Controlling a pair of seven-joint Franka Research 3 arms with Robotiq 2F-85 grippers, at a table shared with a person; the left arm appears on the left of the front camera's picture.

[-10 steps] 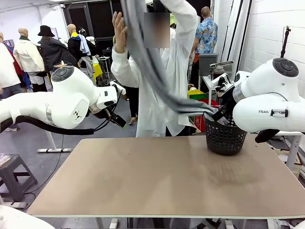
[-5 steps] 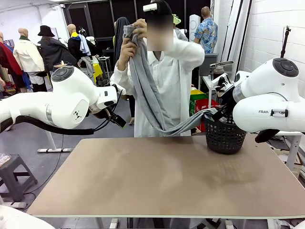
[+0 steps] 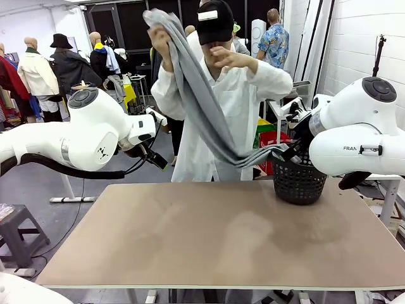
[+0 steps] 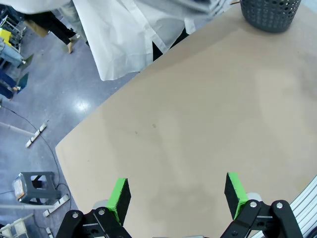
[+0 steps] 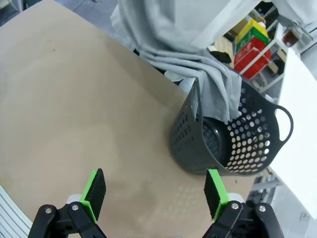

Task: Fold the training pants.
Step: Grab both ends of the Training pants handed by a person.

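A person in a white coat stands at the far side of the table and holds the light grey training pants (image 3: 196,95) high in one raised hand. The pants hang in a long band down to the black mesh basket (image 3: 297,180), where their lower end drapes over the rim (image 5: 213,94). My left gripper (image 4: 176,193) hovers open above the bare left part of the table (image 4: 198,124), green pads wide apart and holding nothing. My right gripper (image 5: 156,193) is open too, above the table just in front of the basket (image 5: 233,139).
The basket stands at the table's far right edge, also seen at the top of the left wrist view (image 4: 270,15). Both white arms are drawn back at the table's sides (image 3: 88,136) (image 3: 361,133). Red and yellow boxes (image 5: 250,42) sit on the floor behind the basket.
The person has kept pulling the pants up out of the basket, shifting grip from overhead to beside the face to high at one side. Neither arm has moved.
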